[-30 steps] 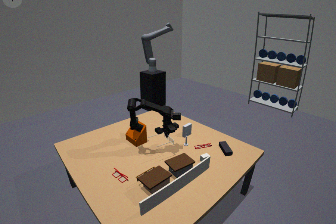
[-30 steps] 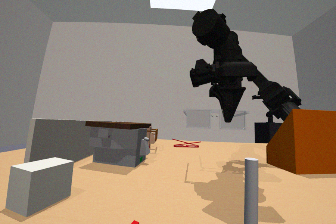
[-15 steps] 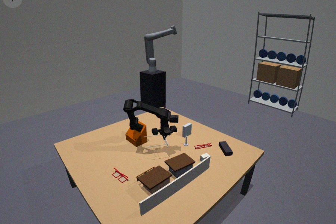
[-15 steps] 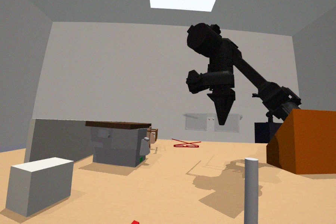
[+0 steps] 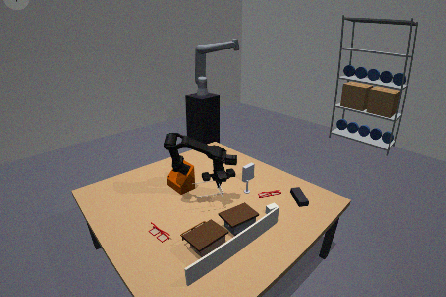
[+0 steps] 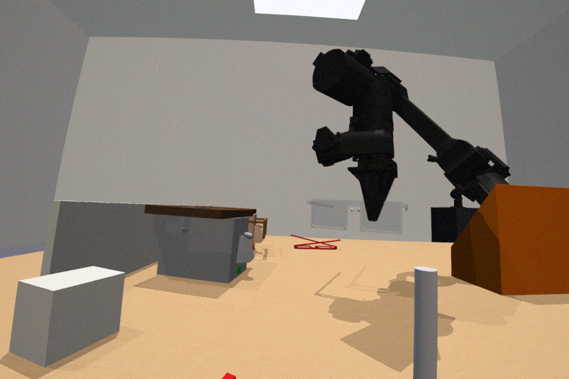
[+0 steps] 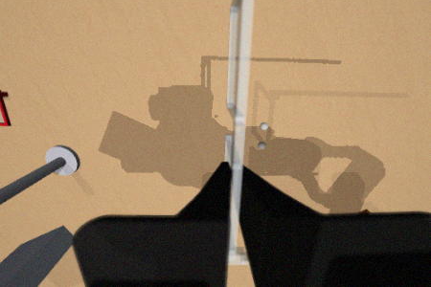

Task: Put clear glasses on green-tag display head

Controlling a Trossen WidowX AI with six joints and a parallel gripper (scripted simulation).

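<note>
Left to right, top view.

- Far left: a red pair of glasses (image 5: 160, 229) (image 6: 315, 247) is lying on the table (image 5: 119, 211) (image 6: 285, 319) (image 7: 120, 21), playing no part in the job.
- Next: the other head (image 5: 212, 245) is standing under its brown board, with brown glasses (image 5: 193, 227) (image 6: 265, 220) showing at its face side. It is looking undisturbed.
- Middle: the fingers (image 5: 219, 184) (image 6: 373, 216) are closing firmly on the frame of the clear glasses (image 5: 208, 195) (image 6: 329, 215) (image 7: 243, 59), near the bridge. The pair is hanging above the table, temples open and pointing left past the orange base (image 5: 181, 178) (image 6: 528, 241). Nothing is touching a head.
- Right of that: the green-tagged head (image 5: 239, 226) (image 6: 197, 246) is waiting bare-faced, its green tag (image 6: 239, 269) showing low on the near corner in the exterior view.
- Further right: a slim post (image 5: 247, 186) (image 6: 425, 319) (image 7: 31, 179) is standing well apart from the head.

Progress: grasp and lift are standing as done. Turning, seating and release are remaining. My reading: the temples are pointing the wrong way for the face, so the pair is needing a turn, then a level approach with the temples passing either side of the head. A skewed approach would be risking a temple catching the board's edge.
</note>
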